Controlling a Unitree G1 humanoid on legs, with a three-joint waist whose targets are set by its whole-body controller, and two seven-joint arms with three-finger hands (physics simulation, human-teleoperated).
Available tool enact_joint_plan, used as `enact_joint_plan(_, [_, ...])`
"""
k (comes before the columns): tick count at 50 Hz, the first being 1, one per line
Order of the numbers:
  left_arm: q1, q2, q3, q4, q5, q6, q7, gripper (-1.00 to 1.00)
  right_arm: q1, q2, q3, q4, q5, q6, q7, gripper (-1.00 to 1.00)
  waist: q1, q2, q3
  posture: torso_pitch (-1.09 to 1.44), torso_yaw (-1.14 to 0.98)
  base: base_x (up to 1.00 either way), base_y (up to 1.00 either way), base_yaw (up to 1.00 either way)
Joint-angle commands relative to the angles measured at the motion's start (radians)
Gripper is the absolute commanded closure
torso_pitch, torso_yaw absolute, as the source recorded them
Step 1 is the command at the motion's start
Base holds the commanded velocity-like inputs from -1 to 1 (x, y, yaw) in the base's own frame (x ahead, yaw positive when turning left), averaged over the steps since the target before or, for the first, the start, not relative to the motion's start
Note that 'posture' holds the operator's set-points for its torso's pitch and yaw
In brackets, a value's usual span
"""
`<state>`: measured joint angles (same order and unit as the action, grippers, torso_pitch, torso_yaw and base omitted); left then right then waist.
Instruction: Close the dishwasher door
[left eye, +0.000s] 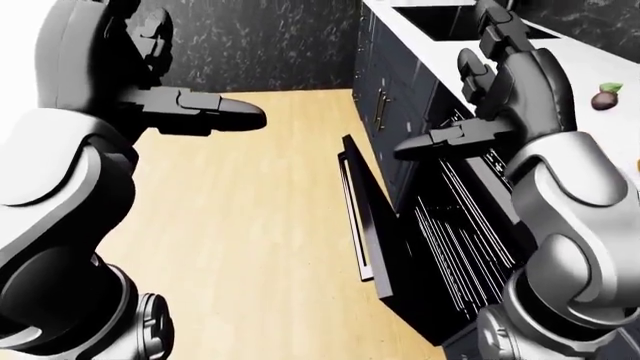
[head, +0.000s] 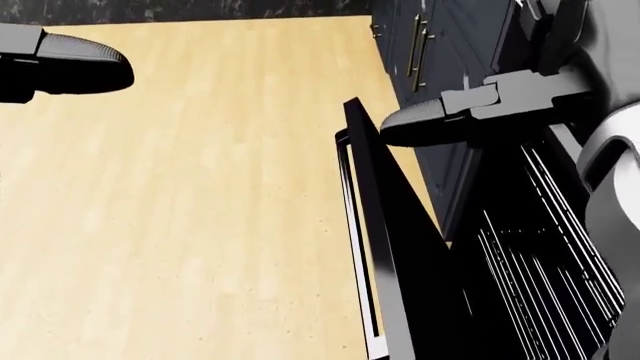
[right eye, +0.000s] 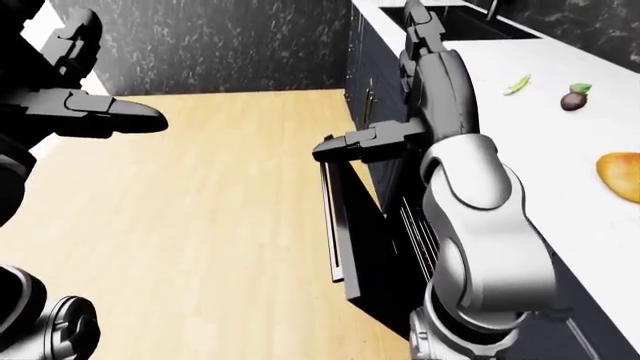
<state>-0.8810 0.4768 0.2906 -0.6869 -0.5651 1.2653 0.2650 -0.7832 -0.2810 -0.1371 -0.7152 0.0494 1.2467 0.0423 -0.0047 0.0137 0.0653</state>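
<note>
Pale wood floor (left eye: 250, 225) fills the kitchen, with dark cabinets (left eye: 385, 82) along the right of the left-eye view under a white table (right eye: 520, 97). Standing out from that cabinet run is the dishwasher door (left eye: 372, 225), the landmark for everything else: it is partly raised but not shut, tilted out over the floor, its long handle (left eye: 352, 217) facing the floor side. To the door's right, inside the machine, the wire rack (left eye: 460, 247) shows through the gap. Above the door's upper edge hangs the right hand (left eye: 440, 140), fingers stretched out flat and holding nothing; whether it touches the edge I cannot tell, though in the head view it appears just above and apart. Well to the door's left, over bare floor, the left hand (left eye: 205, 112) is likewise spread and empty. Further right of the door, on the table, lie a small dark fruit (right eye: 574, 100), a green bit (right eye: 517, 84) and an orange piece (right eye: 620, 174). The step in hand looks like the approach to push. Next, the right hand probably needs to get onto the door's outer face or top edge and press it toward the cabinets until it seats flush.
</note>
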Motion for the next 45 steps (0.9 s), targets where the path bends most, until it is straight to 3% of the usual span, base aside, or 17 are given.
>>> enact_joint_plan(1, [-0.022,0.009,0.011,-0.014,0.009,-0.033,0.002,-1.00,-0.027,-0.003,-0.007,-0.015,-0.012,-0.037,-0.001,-1.00,0.000,0.003,-0.025,0.00,0.00,0.00,0.00,0.00])
enact_joint_plan(12, [0.007,0.014,-0.001,-0.044,0.030,-0.055,-0.032,-1.00,-0.024,0.010,0.005,-0.012,-0.042,-0.040,0.014,-1.00,0.004,0.002,-0.019,0.02,0.00,0.00,0.00,0.00])
enact_joint_plan(45, [0.007,-0.008,0.010,-0.067,0.038,-0.042,-0.077,-1.00,-0.017,0.024,0.014,-0.019,-0.070,-0.042,0.029,-1.00,0.006,0.002,0.113,0.35,0.00,0.00,0.00,0.00])
